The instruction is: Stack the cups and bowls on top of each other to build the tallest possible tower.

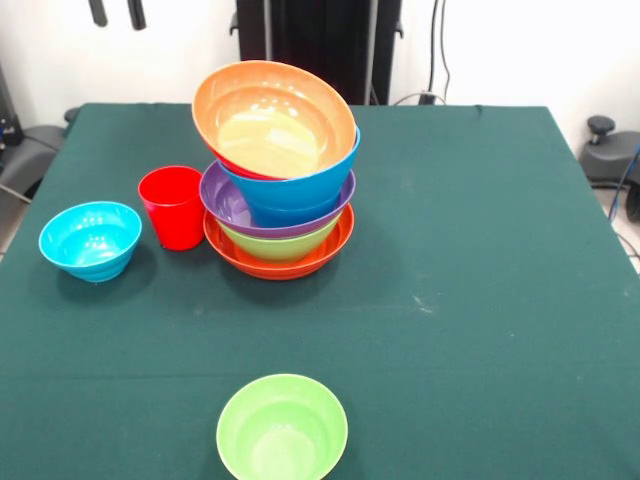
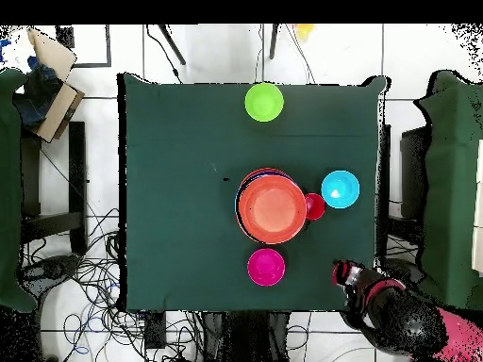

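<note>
The tower (image 1: 280,200) stands mid-table: a wide orange base bowl (image 1: 325,250), then green, purple (image 1: 222,200) and blue (image 1: 300,185) bowls, and a tilted wide orange bowl (image 1: 272,120) on top. It also shows in the overhead view (image 2: 272,205). The red cup (image 1: 172,207) stands upright just left of it, and a light blue bowl (image 1: 90,240) sits further left. A green bowl (image 1: 282,428) sits at the near edge. A magenta bowl (image 2: 266,267) shows only in the overhead view. My gripper (image 1: 117,12) hangs open and empty at the top left, far from everything; the overhead view shows it (image 2: 341,273) at the table's corner.
The green-clothed table (image 1: 480,250) has open room on its right half in the front view. In the overhead view, a cardboard box (image 2: 47,75) sits off the table at the top left and cables (image 2: 94,283) lie on the floor.
</note>
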You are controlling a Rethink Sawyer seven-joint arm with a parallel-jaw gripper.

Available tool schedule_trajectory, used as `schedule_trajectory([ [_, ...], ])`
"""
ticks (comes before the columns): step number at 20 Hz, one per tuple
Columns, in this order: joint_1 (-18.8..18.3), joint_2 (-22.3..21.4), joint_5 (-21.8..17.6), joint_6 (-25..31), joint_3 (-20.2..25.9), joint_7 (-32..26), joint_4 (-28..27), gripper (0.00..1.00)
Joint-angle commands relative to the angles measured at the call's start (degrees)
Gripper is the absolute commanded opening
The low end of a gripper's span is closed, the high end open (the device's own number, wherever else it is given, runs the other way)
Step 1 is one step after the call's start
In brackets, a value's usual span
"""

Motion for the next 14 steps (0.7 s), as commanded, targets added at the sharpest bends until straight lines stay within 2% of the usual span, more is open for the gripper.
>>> schedule_trajectory([
  [1,-2.3,13.2,-13.8,-4.4,7.0,-15.2,-0.3,1.00],
  [4,-3.2,17.5,-19.5,-6.6,6.3,-13.5,-2.2,1.00],
  [8,-2.5,22.4,-26.8,-10.5,3.8,-9.5,-4.5,1.00],
  [10,-2.0,24.4,-29.6,-11.7,3.1,-7.9,-5.7,1.00],
  [14,-1.1,25.6,-33.1,-12.9,2.2,-5.2,-6.4,1.00],
])
